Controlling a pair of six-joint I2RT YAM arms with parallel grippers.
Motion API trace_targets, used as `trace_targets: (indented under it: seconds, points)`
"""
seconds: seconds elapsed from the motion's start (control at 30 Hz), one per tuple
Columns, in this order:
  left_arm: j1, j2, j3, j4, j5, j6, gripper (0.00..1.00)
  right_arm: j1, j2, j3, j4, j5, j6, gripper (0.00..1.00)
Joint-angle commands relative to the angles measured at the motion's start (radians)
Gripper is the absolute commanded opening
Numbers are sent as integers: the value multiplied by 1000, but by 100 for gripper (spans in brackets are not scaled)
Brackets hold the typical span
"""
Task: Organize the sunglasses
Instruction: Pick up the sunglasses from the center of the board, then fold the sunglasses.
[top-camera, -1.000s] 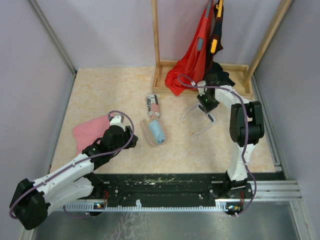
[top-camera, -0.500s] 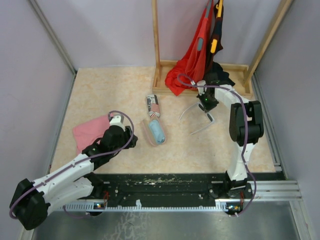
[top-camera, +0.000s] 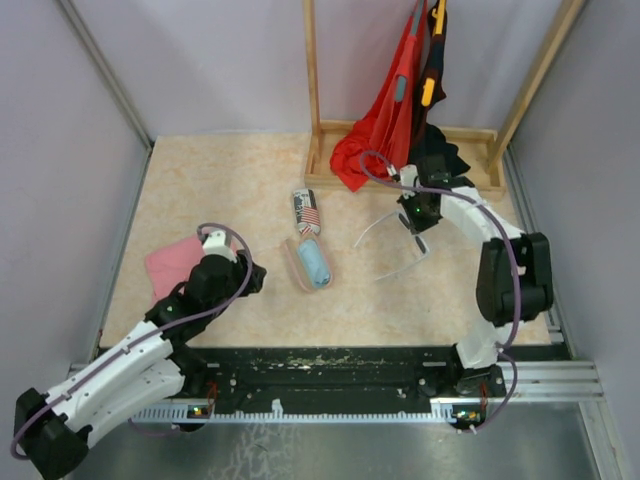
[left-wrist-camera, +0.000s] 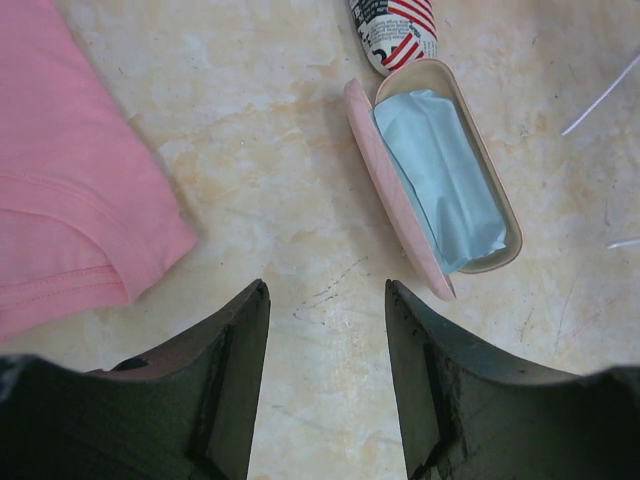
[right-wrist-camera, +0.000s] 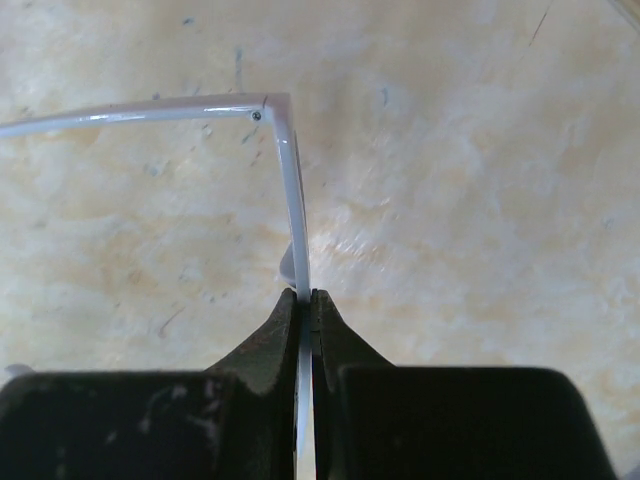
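A pair of sunglasses (top-camera: 405, 264) with a thin pale frame is at the centre right of the table, its temples spread toward the left. My right gripper (top-camera: 413, 217) is shut on the front of the frame. In the right wrist view the thin frame (right-wrist-camera: 292, 170) runs straight out from between the shut jaws (right-wrist-camera: 305, 295), just above the tabletop. My left gripper (top-camera: 247, 276) is open over bare table, with nothing between its fingers (left-wrist-camera: 327, 290). It is between a pink cloth and an open pink case.
The open pink case (top-camera: 310, 265) (left-wrist-camera: 440, 180) holds a light-blue cloth. A flag-printed case (top-camera: 307, 212) (left-wrist-camera: 393, 30) lies just behind it. The pink cloth (top-camera: 180, 262) (left-wrist-camera: 60, 170) is at the left. A wooden rack (top-camera: 400, 178) with red and dark garments stands at the back.
My right gripper closed on the sunglasses frame and shifted them slightly toward the left and front. My left arm drew back a little toward the near left.
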Motion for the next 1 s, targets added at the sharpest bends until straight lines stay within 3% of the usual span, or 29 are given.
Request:
trace_targets:
  seconds: [0.0,0.2,0.37,0.67,0.97]
  points:
    - [5,-45,59,-64,-18,-12,56,32,-231,-104,74,-27,87,0]
    - [6,-89,103,-80,-22,10,56,68,-453,-181,70,-63,173,0]
    - [6,-73,201,-101,-27,59,58,210,-630,-210,89,-18,228,0]
    - [5,44,400,-160,-27,121,59,713,-806,-354,259,426,249,0]
    - [5,85,475,-172,29,119,59,918,-880,-524,616,584,116,0]
